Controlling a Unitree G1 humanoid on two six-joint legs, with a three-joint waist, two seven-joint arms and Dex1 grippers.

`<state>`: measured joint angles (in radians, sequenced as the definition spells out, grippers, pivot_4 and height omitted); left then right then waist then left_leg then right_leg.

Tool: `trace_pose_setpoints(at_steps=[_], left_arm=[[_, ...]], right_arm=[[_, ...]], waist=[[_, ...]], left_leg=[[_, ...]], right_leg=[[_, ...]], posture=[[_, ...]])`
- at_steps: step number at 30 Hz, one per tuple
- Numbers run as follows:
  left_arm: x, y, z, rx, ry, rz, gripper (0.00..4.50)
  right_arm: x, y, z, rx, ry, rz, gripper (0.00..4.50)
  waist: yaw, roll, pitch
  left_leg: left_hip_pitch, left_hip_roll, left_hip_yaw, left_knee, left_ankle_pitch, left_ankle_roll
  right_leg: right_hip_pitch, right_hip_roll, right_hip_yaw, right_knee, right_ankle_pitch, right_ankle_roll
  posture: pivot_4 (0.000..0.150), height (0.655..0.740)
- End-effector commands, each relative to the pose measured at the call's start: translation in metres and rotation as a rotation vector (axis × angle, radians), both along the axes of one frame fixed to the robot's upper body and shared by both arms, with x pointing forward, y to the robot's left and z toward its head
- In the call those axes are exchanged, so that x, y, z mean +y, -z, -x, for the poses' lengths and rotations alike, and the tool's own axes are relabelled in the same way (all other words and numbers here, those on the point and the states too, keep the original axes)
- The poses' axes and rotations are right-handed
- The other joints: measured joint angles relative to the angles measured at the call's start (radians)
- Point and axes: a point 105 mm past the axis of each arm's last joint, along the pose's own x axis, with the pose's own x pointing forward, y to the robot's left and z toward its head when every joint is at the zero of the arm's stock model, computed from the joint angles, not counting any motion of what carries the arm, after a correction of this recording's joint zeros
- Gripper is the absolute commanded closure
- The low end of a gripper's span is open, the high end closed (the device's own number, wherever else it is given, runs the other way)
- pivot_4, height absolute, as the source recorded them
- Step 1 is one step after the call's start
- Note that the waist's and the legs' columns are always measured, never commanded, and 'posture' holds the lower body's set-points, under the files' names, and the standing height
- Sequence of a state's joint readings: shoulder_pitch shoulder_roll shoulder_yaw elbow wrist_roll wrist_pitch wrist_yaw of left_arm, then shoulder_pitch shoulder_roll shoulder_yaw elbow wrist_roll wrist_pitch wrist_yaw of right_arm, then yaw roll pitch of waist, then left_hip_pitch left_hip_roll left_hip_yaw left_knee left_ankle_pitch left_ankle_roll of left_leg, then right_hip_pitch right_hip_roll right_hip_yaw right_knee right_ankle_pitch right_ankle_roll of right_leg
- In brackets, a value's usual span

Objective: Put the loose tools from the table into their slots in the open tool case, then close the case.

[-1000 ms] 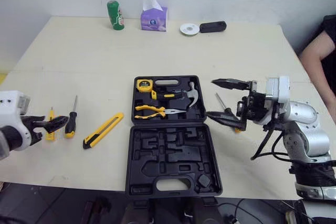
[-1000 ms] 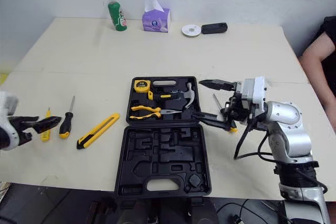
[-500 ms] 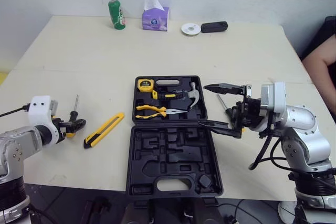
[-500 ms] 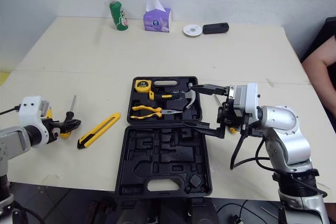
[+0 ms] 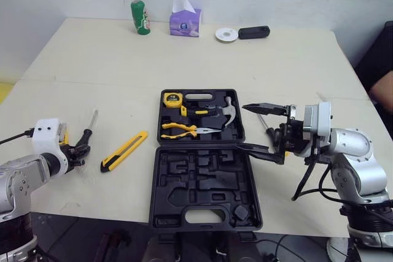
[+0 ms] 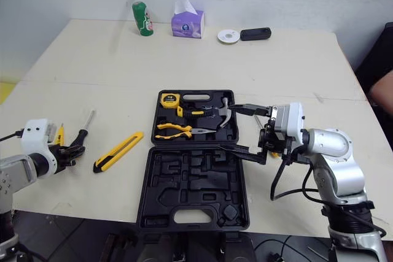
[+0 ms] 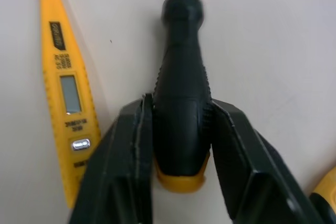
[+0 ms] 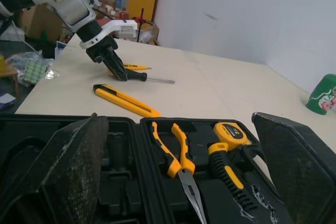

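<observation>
1. Left of the tool case (image 5: 202, 179): left gripper (image 7: 178, 116), pinching the black-handled screwdriver (image 7: 181, 77); yellow tester pen (image 7: 63, 93) alongside.
2. At the case's right edge: right gripper (image 5: 242, 127), spread wide.

Bright, even light covers the pale table (image 5: 92, 59), with only soft, faint shadows beside the tool case (image 5: 202, 179).

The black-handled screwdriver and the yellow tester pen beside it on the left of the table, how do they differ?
The screwdriver has a rounded black handle with a yellow end cap; the tester pen is flat and all yellow, with a small display window. The screwdriver is clamped between the fingers of the left tool; the tester pen lies free beside it. Both point much the same way.
</observation>
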<state>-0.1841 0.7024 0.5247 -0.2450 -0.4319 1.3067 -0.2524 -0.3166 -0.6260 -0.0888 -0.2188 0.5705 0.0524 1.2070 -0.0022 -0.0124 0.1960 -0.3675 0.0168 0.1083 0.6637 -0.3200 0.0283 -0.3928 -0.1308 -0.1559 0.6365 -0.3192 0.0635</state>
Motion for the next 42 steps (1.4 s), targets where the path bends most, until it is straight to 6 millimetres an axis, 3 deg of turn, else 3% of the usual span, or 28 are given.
trace_pose_setpoints(at_steps=[1, 4, 11, 14, 18, 21, 23, 26, 31, 39, 42], left_arm=[[-0.001, 0.016, 0.002, 0.036, -0.011, 0.044, 3.45], [-0.002, 0.005, -0.006, -0.031, -0.011, 0.052, 3.45], [-0.014, -0.055, -0.027, -0.34, 0.129, 0.016, 3.45], [-0.033, -0.088, -0.033, -0.475, 0.31, -0.069, 3.45], [-0.058, -0.106, -0.037, -0.551, 0.484, -0.127, 3.45], [-0.109, -0.119, -0.033, -0.608, 0.851, -0.221, 3.45], [-0.132, -0.121, -0.031, -0.625, 1.031, -0.247, 3.45], [-0.149, -0.117, -0.029, -0.615, 1.184, -0.258, 3.45], [-0.176, -0.091, -0.024, -0.466, 1.434, -0.348, 3.45], [-0.208, -0.085, -0.02, -0.313, 1.48, -0.421, 3.45], [-0.212, -0.067, -0.006, -0.164, 1.522, -0.448, 3.45]], right_arm=[[-0.011, -0.001, 0.004, -0.052, 0.016, 0.019, 0.0], [-0.014, 0.004, 0.004, -0.054, 0.016, 0.035, 0.0], [-0.028, 0.006, 0.005, -0.08, 0.063, 0.059, 0.0], [-0.043, 0.006, 0.005, -0.093, 0.117, 0.098, 0.0], [-0.054, 0.004, 0.006, -0.1, 0.155, 0.111, 0.0], [-0.062, -0.002, 0.006, -0.103, 0.198, 0.101, 0.0], [-0.065, -0.002, 0.008, -0.104, 0.205, 0.119, 0.0], [-0.065, -0.002, 0.009, -0.101, 0.208, 0.129, 0.0], [-0.06, 0.002, 0.013, -0.089, 0.2, 0.152, 0.0], [-0.058, 0.006, 0.017, -0.055, 0.195, 0.173, 0.0], [-0.054, 0.011, 0.018, -0.046, 0.19, 0.181, 0.0]], waist=[[0.002, 0.001, -0.001], [0.003, 0.002, -0.001], [0.005, -0.001, 0.001], [0.005, -0.002, 0.001], [0.005, -0.002, 0.001], [0.006, -0.002, 0.001], [0.008, -0.002, 0.001], [0.005, -0.001, 0.001], [0.002, -0.001, 0.001], [0.008, -0.002, 0.002], [0.008, -0.002, 0.002]], left_leg=[[0.0, 0.0, 0.0, 0.0, 0.0, 0.0], [0.0, 0.0, 0.0, 0.0, 0.0, 0.0], [-0.002, 0.0, -0.001, 0.0, 0.0, 0.0], [-0.003, 0.0, -0.002, 0.0, 0.0, 0.0], [-0.002, 0.0, -0.001, 0.0, 0.0, 0.001], [-0.002, 0.0, -0.002, 0.0, 0.001, 0.001], [-0.003, 0.0, -0.001, 0.0, 0.001, 0.0], [-0.003, 0.0, -0.001, 0.0, 0.001, 0.001], [-0.002, 0.0, 0.0, 0.0, 0.003, 0.001], [-0.004, 0.0, 0.0, 0.001, 0.003, 0.002], [-0.004, -0.001, -0.001, 0.001, 0.003, 0.002]], right_leg=[[0.0, 0.0, 0.0, 0.0, 0.0, 0.0], [0.0, 0.0, 0.0, 0.0, 0.0, 0.0], [0.0, 0.0, -0.002, 0.001, 0.0, 0.0], [0.0, 0.0, -0.002, 0.0, 0.0, 0.0], [0.001, 0.0, -0.002, -0.001, 0.001, 0.001], [0.001, 0.001, -0.002, -0.004, 0.0, 0.001], [0.001, 0.001, -0.002, -0.005, 0.001, 0.001], [0.001, 0.001, -0.002, -0.005, 0.001, 0.001], [0.001, 0.002, -0.002, -0.003, 0.001, 0.001], [0.001, 0.002, -0.002, 0.0, 0.001, 0.001], [0.001, 0.002, -0.002, 0.0, 0.001, 0.001]], posture=[[0.15, 0.74], [0.15, 0.74], [0.15, 0.74], [0.15, 0.74], [0.15, 0.74], [0.15, 0.74], [0.15, 0.74], [0.15, 0.74], [0.15, 0.74], [0.15, 0.74], [0.15, 0.74]])
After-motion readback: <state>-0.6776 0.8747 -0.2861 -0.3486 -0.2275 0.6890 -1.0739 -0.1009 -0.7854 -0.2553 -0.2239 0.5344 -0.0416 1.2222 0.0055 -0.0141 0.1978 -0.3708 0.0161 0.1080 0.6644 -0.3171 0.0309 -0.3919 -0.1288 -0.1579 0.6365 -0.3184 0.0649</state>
